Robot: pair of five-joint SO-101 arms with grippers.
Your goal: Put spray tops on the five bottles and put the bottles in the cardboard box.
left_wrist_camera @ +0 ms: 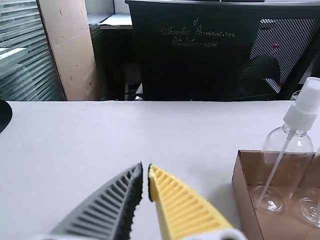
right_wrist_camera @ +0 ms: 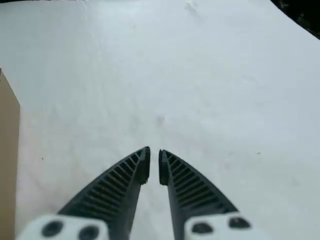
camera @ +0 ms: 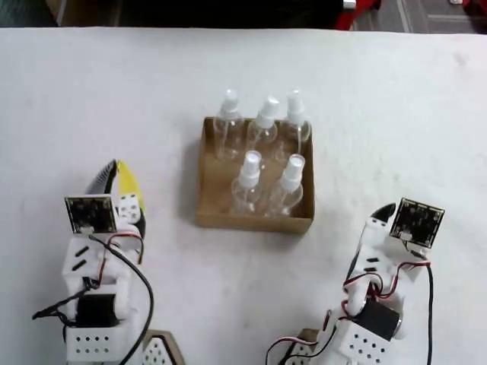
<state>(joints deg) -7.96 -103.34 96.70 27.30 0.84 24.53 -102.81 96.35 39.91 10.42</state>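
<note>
The wide white table (camera: 380, 91) carries everything. I take my bearings from the shallow brown cardboard box (camera: 253, 223) near its middle. My left gripper (left_wrist_camera: 145, 172), one finger grey and one yellow, rests off the box's left wall and clear of it. Its fingers are nearly closed on nothing. My right gripper (right_wrist_camera: 154, 157), with both fingers black, sits off the box's near right corner, also apart from it. Its tips are drawn in to a thin slit and hold nothing. I judge both are parked and empty because the work looks done. All five clear plastic bottles (camera: 228, 133) stand upright inside the box, three along its far wall and two in a row in front of them. Each wears one of the white spray tops (camera: 268, 112). The bottles crowd the right and far parts of the box, so its near left corner shows bare cardboard. The walls are low and the bottles rise well above them, so a careless sweep across the box could tip one. Bare table lies open on every side of the box, leaving me room to move either arm without touching it. The table's far edge lies well beyond the box.
</note>
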